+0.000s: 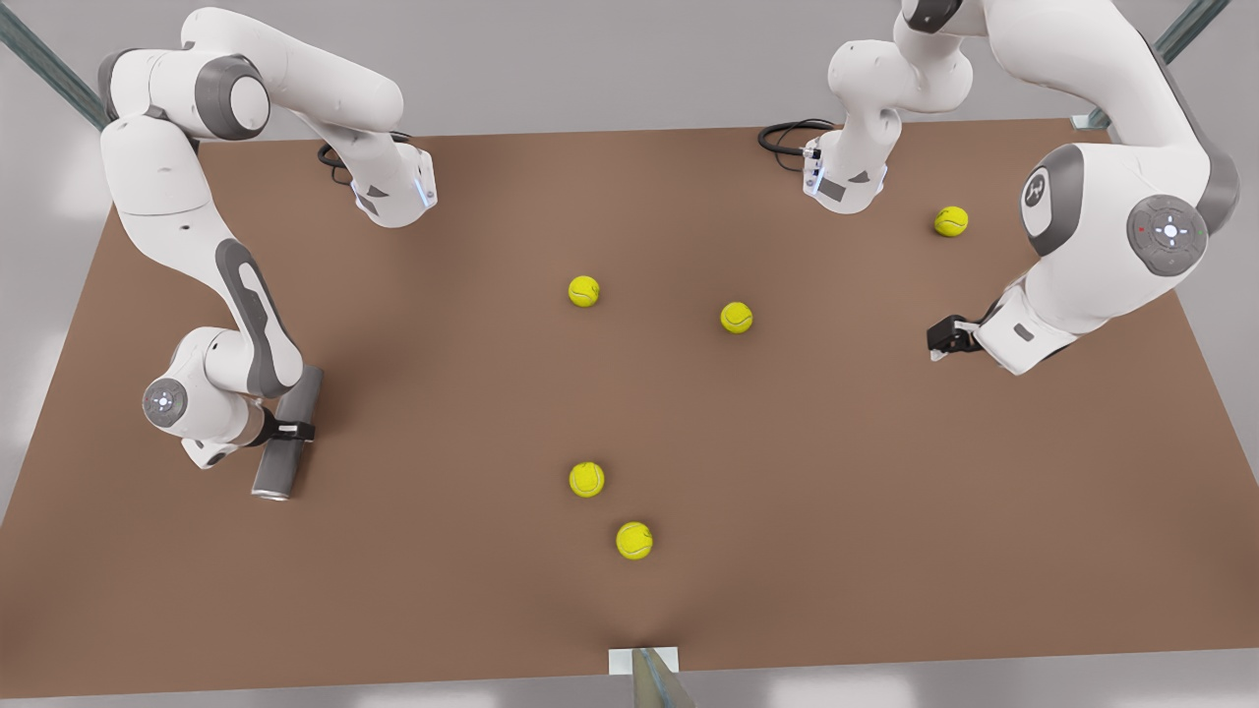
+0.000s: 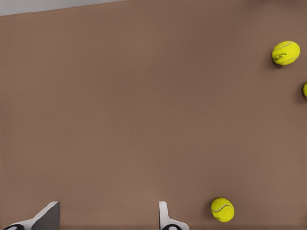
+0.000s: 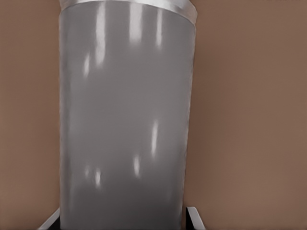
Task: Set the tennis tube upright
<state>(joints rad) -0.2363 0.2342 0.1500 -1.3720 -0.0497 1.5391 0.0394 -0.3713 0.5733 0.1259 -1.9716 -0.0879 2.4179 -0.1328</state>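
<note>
Dark-grey and glossy, the tennis tube point(image 3: 127, 120) sits between the fingers of the right end effector point(image 1: 292, 430), which is closed around its body; both fingertips point(image 3: 194, 215) peek out on either side of the cylinder in the right wrist view. In the front view this end effector is at the lower left of the frame, gripping the tube at about its middle. The tube lies along the brown desk point(image 1: 836, 511), rim end toward the bottom of the frame, not yet upright.

At the middle right of the front view, the left end effector point(image 1: 946, 339) hangs above the desk with its fingers spread wide, holding nothing; this arm waits. Its wrist view shows bare desk and three tennis balls, one ball point(image 2: 222, 209) just beside a fingertip.

Five yellow-green tennis balls lie scattered across the centre and right of the front view, all well apart from the tube; the closest one point(image 1: 586, 479) sits at lower centre.

Likely risks from here: the smooth, round wall could slip or turn within the two narrow fingers as the tube is tipped up, though the grip is near the tube's centre. If released while tilted, or set down on an edge of its base, the tall tube could topple and roll.
</note>
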